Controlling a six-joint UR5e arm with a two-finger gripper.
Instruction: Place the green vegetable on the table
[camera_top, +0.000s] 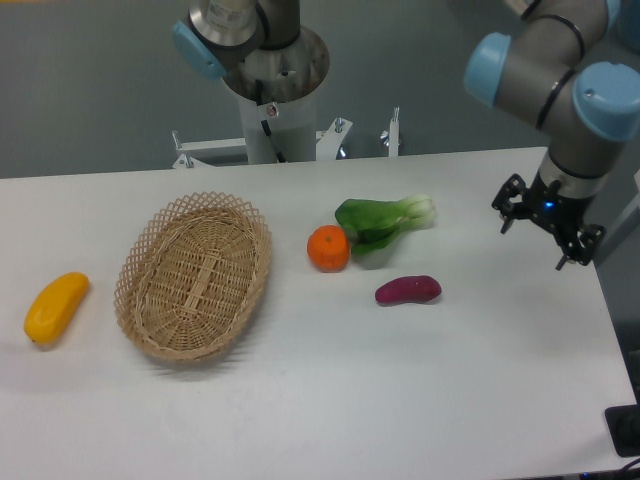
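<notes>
Gripper (547, 231): fingers spread, holding nothing, above table's (420, 400) right edge | green vegetable (381, 221): lying on table, toward back edge, touching orange (328, 248) | purple sweet potato (408, 290) just in front | wicker basket (195, 275) left of centre

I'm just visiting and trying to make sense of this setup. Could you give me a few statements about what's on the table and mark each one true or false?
1. The green vegetable lies inside the wicker basket. False: it lies on the table, right of the basket.
2. The orange sits right beside the green vegetable. True.
3. The gripper holds the purple sweet potato. False: it hangs empty, off to the right.
4. A yellow fruit lies left of the basket. True.
5. The basket is full. False: nothing is in it.
</notes>
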